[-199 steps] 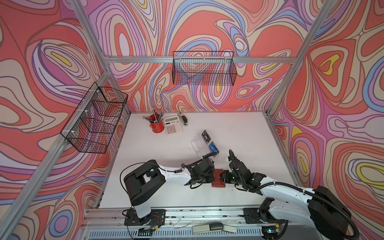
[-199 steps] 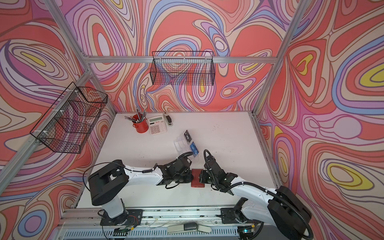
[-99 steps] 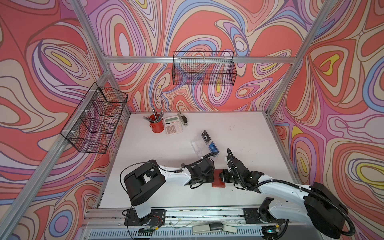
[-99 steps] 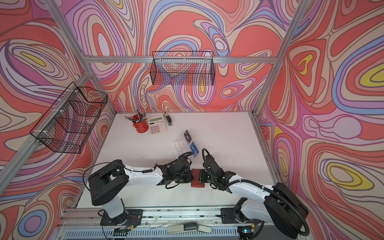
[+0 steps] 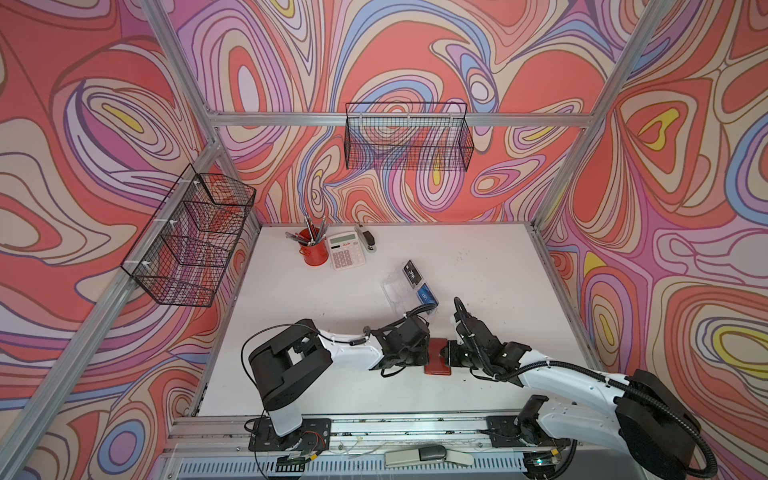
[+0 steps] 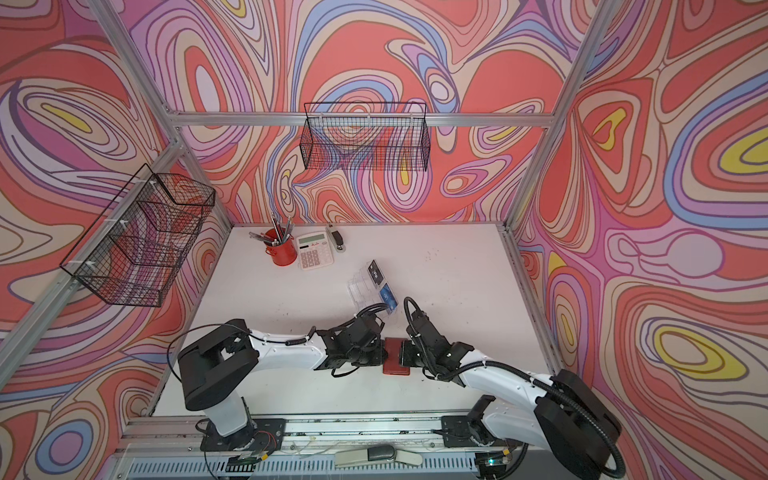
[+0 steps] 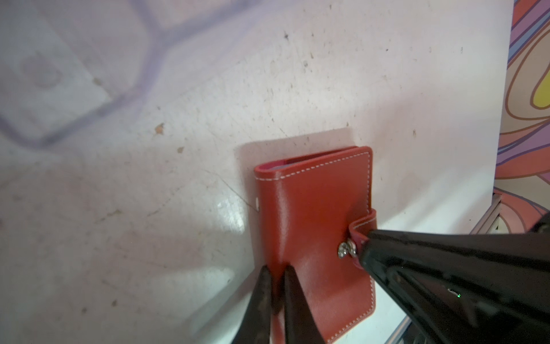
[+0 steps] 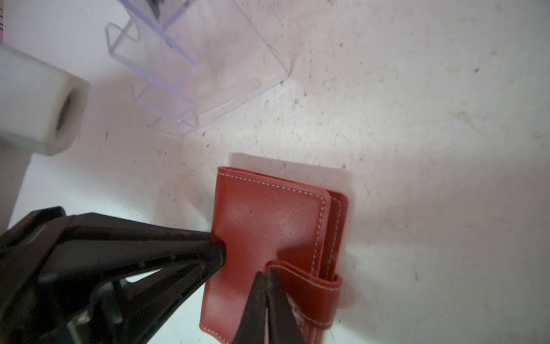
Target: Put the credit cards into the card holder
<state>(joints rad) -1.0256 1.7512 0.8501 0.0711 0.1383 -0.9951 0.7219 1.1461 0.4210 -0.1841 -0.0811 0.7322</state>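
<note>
Left gripper (image 7: 276, 272): jaws pinch card holder (image 7: 312, 208) at spine edge;
Right gripper (image 8: 265, 278): jaws clenched on strap (image 8: 312, 286);
Credit cards (image 5: 411, 274): in clear stand (image 5: 395, 291), farther back on table (image 5: 478, 266)

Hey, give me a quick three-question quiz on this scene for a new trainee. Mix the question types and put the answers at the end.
1. True or false: the card holder lies open on the table.
2. What is the right gripper shut on? A) the strap B) the calculator C) the pen cup
3. Fill in: two cards show at the clear stand, a black card and a ____ one.

Key
1. False. It is closed, and the left gripper pinches its cover near the spine.
2. A
3. blue
</note>
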